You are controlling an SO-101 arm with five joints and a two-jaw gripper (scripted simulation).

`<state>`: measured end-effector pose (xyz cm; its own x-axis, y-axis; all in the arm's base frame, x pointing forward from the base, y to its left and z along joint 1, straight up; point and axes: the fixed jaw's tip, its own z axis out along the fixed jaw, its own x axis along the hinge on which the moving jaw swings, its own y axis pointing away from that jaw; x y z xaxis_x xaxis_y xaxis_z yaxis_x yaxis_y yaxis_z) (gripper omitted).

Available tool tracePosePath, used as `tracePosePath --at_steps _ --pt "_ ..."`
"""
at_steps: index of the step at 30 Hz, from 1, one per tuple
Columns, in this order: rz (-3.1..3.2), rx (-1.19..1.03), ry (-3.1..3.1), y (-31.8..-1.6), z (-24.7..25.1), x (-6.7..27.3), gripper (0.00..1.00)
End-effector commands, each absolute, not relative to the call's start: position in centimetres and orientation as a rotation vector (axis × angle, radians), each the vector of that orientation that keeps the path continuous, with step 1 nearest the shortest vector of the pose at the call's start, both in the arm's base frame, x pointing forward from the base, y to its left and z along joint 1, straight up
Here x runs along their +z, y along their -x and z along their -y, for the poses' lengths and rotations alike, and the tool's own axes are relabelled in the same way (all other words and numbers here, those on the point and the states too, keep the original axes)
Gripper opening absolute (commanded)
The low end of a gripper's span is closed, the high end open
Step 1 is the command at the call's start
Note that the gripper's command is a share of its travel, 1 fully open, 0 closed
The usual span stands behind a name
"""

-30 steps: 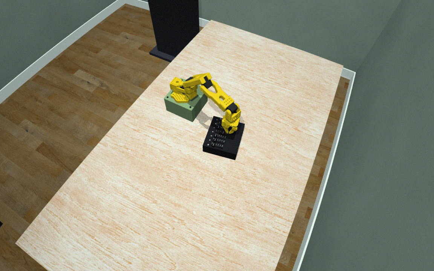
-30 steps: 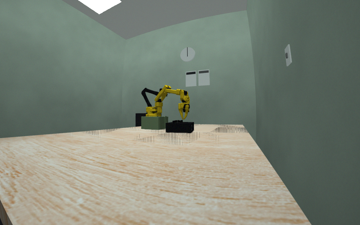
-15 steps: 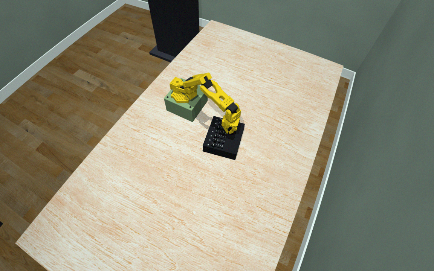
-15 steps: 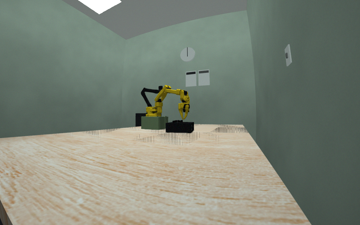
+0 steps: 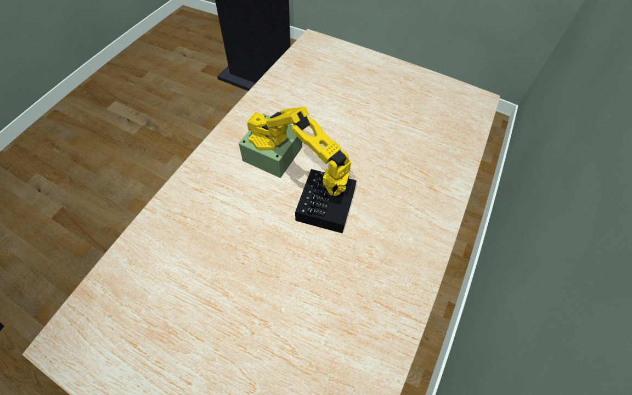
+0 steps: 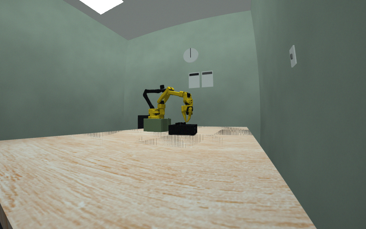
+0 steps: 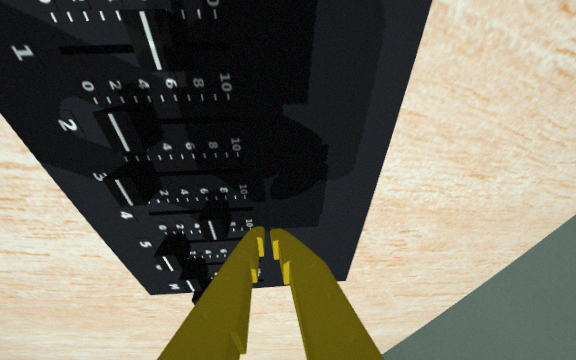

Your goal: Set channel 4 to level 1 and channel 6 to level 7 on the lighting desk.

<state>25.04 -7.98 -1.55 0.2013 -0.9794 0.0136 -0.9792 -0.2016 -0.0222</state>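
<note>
Right now your gripper (image 7: 266, 239) is closed with nothing in it, the two yellow fingers nearly touching at their tips. They hang just above the desk (image 7: 353, 150), by the high end of the lower channels' scales.

Just left of the tips sits the channel 4 fader (image 7: 211, 225), its cap somewhere past mid-scale, so it needs a long push away from the fingers toward the low end to reach 1. Farther from the camera than that, channel 5's cap (image 7: 170, 255) lies at the low end, and channel 6's cap (image 7: 193, 280) is tucked against the left finger.

What could go wrong, as I judge it: the lanes are packed tightly, so if you come down slightly off line the closed tips could catch channel 5 or channel 3's cap (image 7: 127, 187) and shift a fader that must stay put. Sweeping too fast could also run channel 4 past 1 to the stop.

Hard to read: channel 6's scale is mostly hidden behind the fingers, the small lower numbers blur, and the arm's shadow darkens the desk nearer the camera. From the exterior view the caps cannot be told apart at all.
</note>
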Motion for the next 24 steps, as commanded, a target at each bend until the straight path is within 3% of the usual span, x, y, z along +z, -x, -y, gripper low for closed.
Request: tracePosePath --at_steps 1,24 --pt "-1.983 -0.007 2.434 -24.82 7.74 -2.45 0.0" --pt "-1.983 -0.007 2.434 -24.67 7.71 -3.34 0.0"
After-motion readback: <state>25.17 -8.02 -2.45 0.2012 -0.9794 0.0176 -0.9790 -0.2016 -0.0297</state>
